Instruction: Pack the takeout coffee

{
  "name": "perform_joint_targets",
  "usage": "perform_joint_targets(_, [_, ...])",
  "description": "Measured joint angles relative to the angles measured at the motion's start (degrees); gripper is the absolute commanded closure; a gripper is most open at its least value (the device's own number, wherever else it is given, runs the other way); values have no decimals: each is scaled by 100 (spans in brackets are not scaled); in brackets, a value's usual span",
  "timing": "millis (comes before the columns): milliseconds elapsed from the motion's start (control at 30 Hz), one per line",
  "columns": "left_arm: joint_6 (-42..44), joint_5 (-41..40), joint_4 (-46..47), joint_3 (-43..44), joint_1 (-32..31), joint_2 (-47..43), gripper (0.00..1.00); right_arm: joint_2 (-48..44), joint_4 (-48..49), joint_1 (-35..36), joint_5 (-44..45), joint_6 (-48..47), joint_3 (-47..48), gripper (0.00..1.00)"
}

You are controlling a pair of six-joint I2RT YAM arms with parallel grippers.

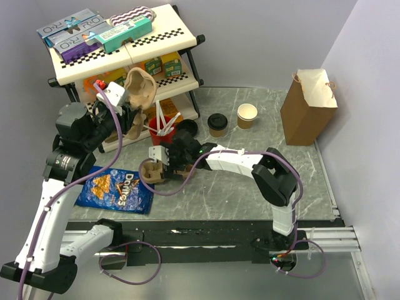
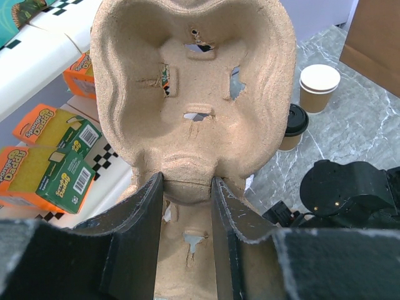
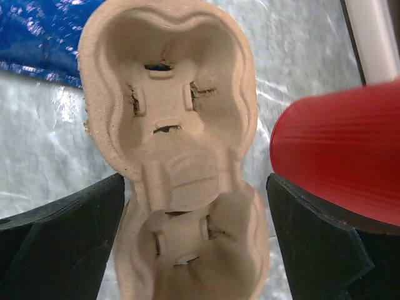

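Note:
The takeout coffee [image 1: 217, 124], a tan cup with a black lid, stands on the table right of the shelf; it also shows in the left wrist view [image 2: 292, 125]. My left gripper [image 1: 127, 111] [image 2: 187, 182] is shut on the middle ridge of a pulp cup carrier [image 1: 139, 87] [image 2: 194, 94] and holds it up in front of the shelf. My right gripper [image 1: 160, 164] [image 3: 195, 234] is open, its jaws standing wide on either side of a second pulp carrier [image 1: 151, 173] [image 3: 178, 137] lying on the table.
A white-lidded tan cup [image 1: 247, 115] [image 2: 319, 87] stands right of the coffee. A brown paper bag [image 1: 308, 107] stands at the far right. A red cup of white sticks [image 1: 161, 130] [image 3: 340, 150] is close beside my right gripper. A blue chip bag [image 1: 115, 189] lies front left. The shelf [image 1: 165, 34] holds boxes.

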Motion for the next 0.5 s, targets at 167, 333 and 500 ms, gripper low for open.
perform_joint_targets(167, [-11, 68, 0, 2, 4, 2, 99, 2, -37, 2, 214, 726, 15, 0])
perform_joint_targets(333, [-46, 149, 0, 2, 4, 13, 99, 70, -103, 68, 352, 1320, 155, 0])
perform_joint_targets(500, [-44, 208, 0, 2, 4, 52, 99, 299, -107, 240, 415, 1755, 579, 0])
